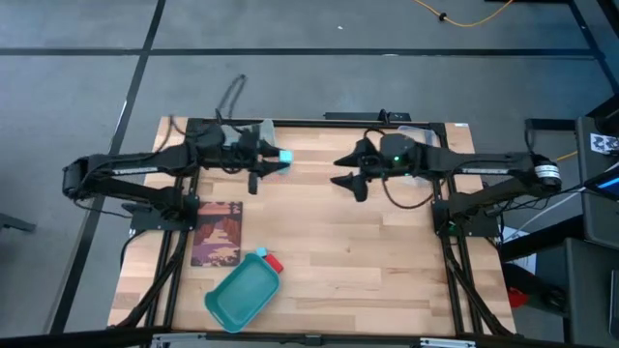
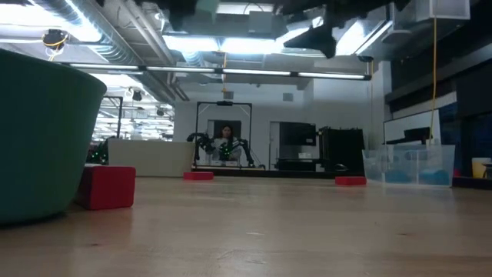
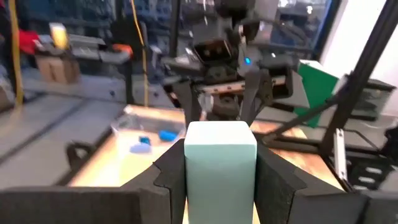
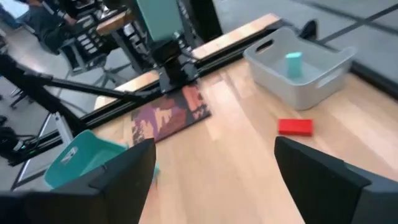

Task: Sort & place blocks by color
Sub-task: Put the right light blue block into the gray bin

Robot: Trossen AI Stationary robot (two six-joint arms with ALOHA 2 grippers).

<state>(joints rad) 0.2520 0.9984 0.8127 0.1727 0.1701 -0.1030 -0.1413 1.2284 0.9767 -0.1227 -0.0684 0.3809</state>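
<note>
My left gripper (image 1: 279, 159) hangs above the table's far left part, beside a light grey bin (image 1: 253, 132), shut on a light cyan block (image 1: 286, 157). In the left wrist view the block (image 3: 221, 165) fills the gap between my fingers. My right gripper (image 1: 346, 172) hovers open over the far middle of the table, with nothing between its fingers (image 4: 134, 168). The left bin (image 4: 298, 68) holds one cyan block (image 4: 293, 62); a red block (image 4: 295, 127) lies flat on the wood before it. Another red block (image 1: 274, 263) and a cyan one (image 1: 259, 253) rest by the teal tray (image 1: 237, 298). My left gripper pinches the light cyan block between its two fingers (image 3: 168, 180), one on each of its opposite side faces (image 3: 189, 174). The fingers reach level from the table's left. The block is lifted clear of the table, and its free end (image 1: 288, 157) sticks out past the fingertips.
A brown printed mat (image 1: 217, 232) lies on the table's left. A clear bin (image 3: 149, 134) at the far right holds blue blocks (image 3: 166, 134). In the low view the teal tray (image 2: 38, 138) and a red block (image 2: 108, 187) stand near. Bare wood spans the middle.
</note>
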